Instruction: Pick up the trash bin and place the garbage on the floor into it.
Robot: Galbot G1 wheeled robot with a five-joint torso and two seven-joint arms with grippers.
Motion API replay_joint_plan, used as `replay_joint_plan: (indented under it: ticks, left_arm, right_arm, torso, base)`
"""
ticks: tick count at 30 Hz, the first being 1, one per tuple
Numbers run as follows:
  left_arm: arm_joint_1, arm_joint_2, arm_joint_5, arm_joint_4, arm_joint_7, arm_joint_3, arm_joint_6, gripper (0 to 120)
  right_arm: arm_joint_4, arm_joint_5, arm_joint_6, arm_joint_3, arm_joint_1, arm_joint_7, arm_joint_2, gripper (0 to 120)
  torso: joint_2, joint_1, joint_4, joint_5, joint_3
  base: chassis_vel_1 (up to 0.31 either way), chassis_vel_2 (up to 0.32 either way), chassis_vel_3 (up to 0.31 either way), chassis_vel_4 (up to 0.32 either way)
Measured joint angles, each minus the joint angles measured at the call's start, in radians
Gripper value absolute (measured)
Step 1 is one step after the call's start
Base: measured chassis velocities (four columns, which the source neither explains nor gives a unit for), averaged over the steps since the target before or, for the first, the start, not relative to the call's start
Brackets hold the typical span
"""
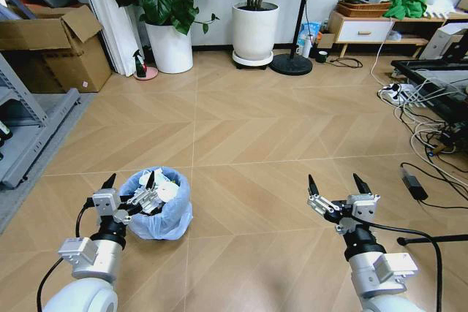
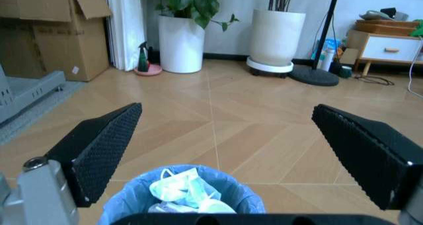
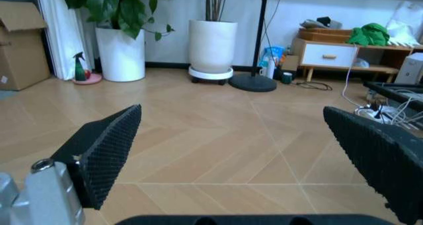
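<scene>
Both grippers, left [image 1: 129, 180] over the trash bin [image 1: 162, 213], right [image 1: 334, 183] above bare floor [image 1: 256, 129], jaws spread.

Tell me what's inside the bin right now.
The bin, lined with a blue bag, holds crumpled white and pale green pieces near its top. Whatever lies beneath them is covered. The left gripper hangs open over its rim.

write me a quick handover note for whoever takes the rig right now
Left gripper: open, empty, right over the near rim of the trash bin.
Right gripper: open, empty, held above bare floor to the right.
Bin stands on the floor, blue liner in, with white and pale green litter inside.
Done: garbage is in the bin; no loose pieces seen on the planks ahead.
Left: bin not gripped; check outside these views for strays.
</scene>
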Motion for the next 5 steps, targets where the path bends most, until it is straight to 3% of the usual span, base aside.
replay_joint_plan:
  ticks: [5]
  left_arm:
    - [0.000,0.000,0.000,0.000,0.000,0.000,0.000,100]
  right_arm:
    - [0.000,0.000,0.000,0.000,0.000,0.000,0.000,100]
  torso:
    - [0.000,0.000,0.0000,0.0000,0.000]
  base:
    - [0.000,0.000,0.000,0.000]
